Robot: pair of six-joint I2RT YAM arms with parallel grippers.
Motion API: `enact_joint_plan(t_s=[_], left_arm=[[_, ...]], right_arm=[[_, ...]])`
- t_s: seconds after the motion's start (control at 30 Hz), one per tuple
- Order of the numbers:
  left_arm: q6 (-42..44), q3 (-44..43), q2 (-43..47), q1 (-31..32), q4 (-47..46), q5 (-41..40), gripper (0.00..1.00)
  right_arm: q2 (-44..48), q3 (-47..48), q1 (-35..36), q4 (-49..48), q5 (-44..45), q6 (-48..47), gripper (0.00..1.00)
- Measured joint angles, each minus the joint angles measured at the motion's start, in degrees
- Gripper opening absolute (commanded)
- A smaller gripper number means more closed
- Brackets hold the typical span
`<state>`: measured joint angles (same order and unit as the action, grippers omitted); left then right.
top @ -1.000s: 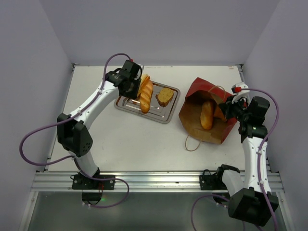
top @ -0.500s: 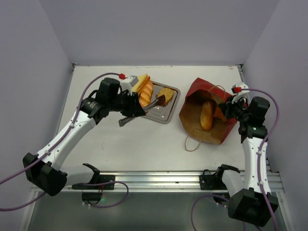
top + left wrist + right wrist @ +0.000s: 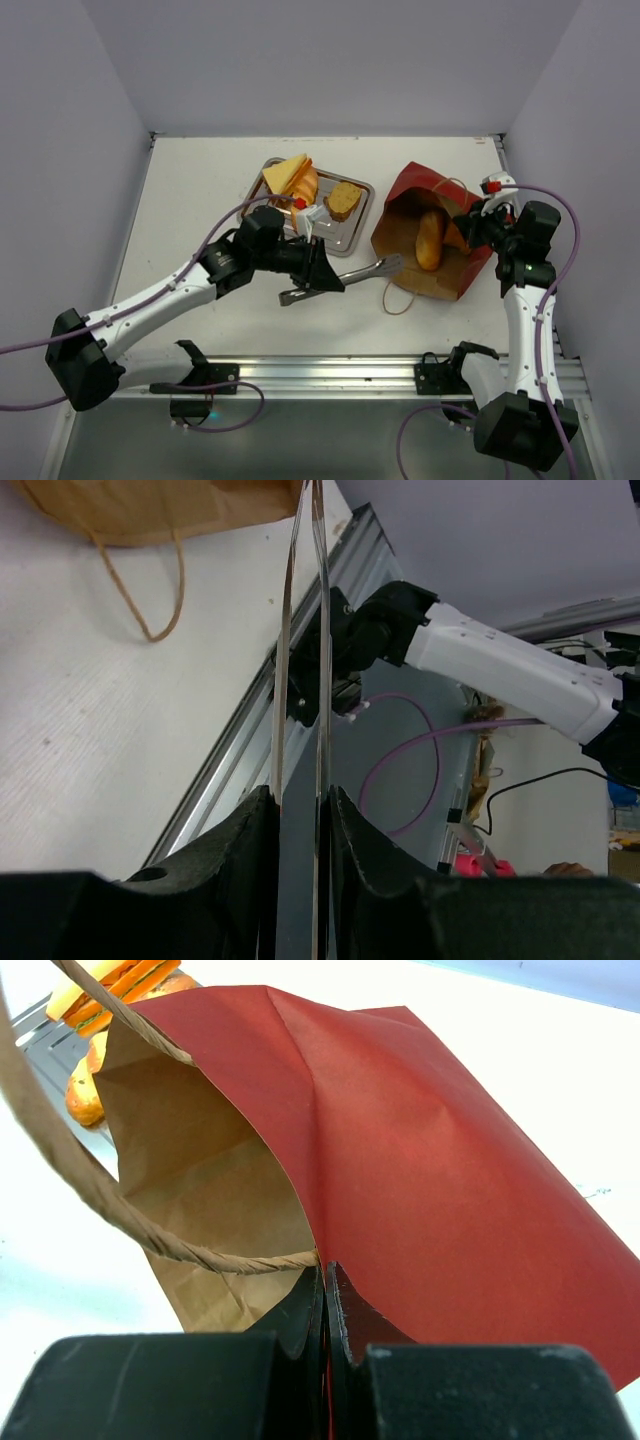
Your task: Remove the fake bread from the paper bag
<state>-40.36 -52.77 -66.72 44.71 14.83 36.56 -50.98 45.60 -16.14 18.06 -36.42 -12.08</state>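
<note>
The dark-red paper bag (image 3: 415, 187) lies on its side at the right, its tan mouth facing the middle. One baguette-like loaf (image 3: 430, 240) lies inside it. My right gripper (image 3: 468, 228) is shut on the bag's rim (image 3: 430, 1160), next to a twine handle (image 3: 120, 1210). My left gripper (image 3: 322, 278) is shut on metal tongs (image 3: 365, 270); their tips reach the bag's mouth. The left wrist view shows both tong blades (image 3: 300, 630) between my fingers, and the bag's edge (image 3: 170, 505). More fake bread, loaves (image 3: 298, 180) and a toast slice (image 3: 343, 200), lies on the steel tray (image 3: 345, 238).
The bag's lower twine handle (image 3: 400, 298) loops out onto the table near the tongs. Walls close off the left, back and right sides. The aluminium rail (image 3: 320, 372) with both arm bases runs along the near edge.
My left arm has swung from over the tray down and to the right, carrying the tongs to the bag's mouth. The right gripper and the bag have not moved.
</note>
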Motion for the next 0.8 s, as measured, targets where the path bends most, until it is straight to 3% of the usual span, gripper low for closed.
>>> enact_joint_plan(t_s=[0.4, 0.8], left_arm=[[-8.07, -3.06, -16.96, 10.58, -10.82, -14.82, 0.31], [-16.13, -10.36, -31.32, 11.23, -19.21, -23.93, 0.34]], right_arm=[[0.0, -0.02, 0.0, 0.2, -0.59, -0.04, 0.02], [0.04, -0.15, 0.0, 0.31, -0.85, -0.39, 0.02]])
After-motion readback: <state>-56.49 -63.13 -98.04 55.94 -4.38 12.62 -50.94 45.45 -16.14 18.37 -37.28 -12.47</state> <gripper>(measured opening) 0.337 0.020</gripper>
